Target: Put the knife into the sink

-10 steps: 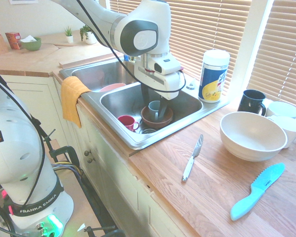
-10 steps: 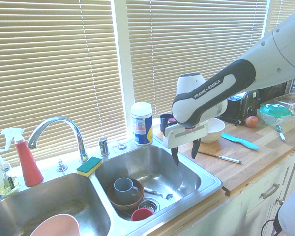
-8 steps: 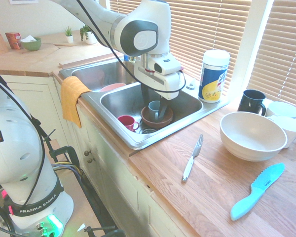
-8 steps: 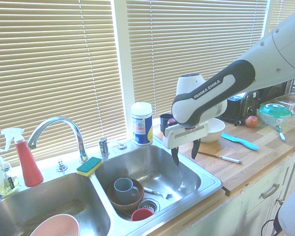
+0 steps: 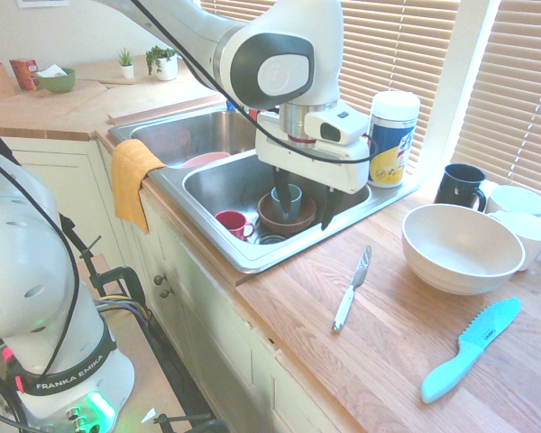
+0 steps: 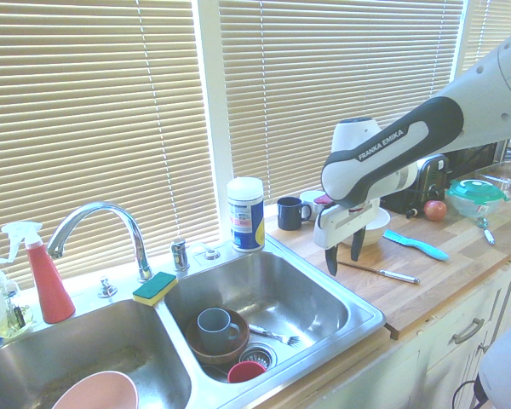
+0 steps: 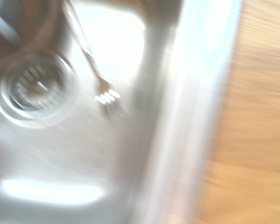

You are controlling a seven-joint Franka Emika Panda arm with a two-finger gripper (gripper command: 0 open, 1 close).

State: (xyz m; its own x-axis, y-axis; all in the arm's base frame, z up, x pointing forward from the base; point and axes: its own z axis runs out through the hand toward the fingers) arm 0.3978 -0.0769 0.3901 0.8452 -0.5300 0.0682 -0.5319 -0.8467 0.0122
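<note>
My gripper [image 6: 343, 259] empty, jaws spread, hanging over sink [image 6: 358, 316] right rim. Knife [image 6: 380, 273] flat on counter just right of me, handle far right, blade toward sink.

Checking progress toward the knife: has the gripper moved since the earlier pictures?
Yes. The gripper has shifted from over the sink basin toward the counter and the knife.

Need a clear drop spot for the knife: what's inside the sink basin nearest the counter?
The sink basin holds a brown bowl with a grey mug inside it, a red cup, and a fork beside the drain. The bowl hides the floor under it.
</note>
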